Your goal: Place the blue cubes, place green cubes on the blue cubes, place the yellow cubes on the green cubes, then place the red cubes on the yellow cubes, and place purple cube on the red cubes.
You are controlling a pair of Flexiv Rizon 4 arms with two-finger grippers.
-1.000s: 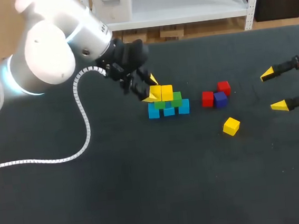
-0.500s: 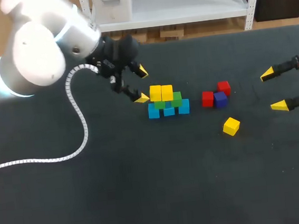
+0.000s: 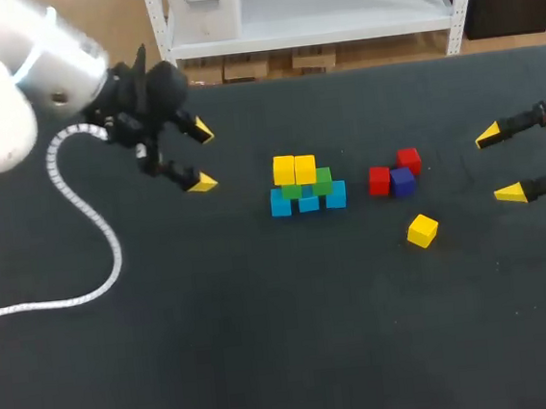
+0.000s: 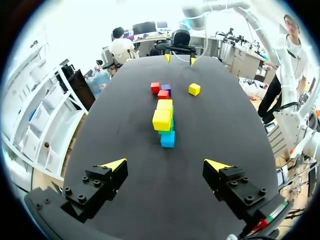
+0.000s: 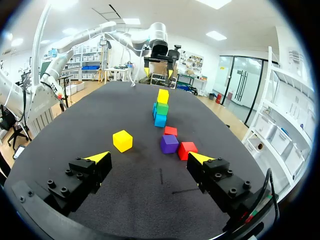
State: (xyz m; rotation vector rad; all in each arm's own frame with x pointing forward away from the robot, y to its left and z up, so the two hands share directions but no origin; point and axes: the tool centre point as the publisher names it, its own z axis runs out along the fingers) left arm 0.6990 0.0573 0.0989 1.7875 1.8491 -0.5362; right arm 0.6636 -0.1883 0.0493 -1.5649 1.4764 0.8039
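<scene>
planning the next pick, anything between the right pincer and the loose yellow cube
Nothing visible does. The loose yellow cube lies alone ahead of the open right pincer; the red cubes and purple cube sit off to one side, apart from it.

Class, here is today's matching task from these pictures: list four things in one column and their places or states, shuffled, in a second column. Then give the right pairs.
Things
1. purple cube
2. loose yellow cube
3. green cubes
4. left gripper

Places or states
A. open, holding nothing
B. on the blue cubes
C. alone on the table, apart from the other cubes
D. right next to the red cubes

Pairs: 1-D, 2-C, 3-B, 4-A
</scene>
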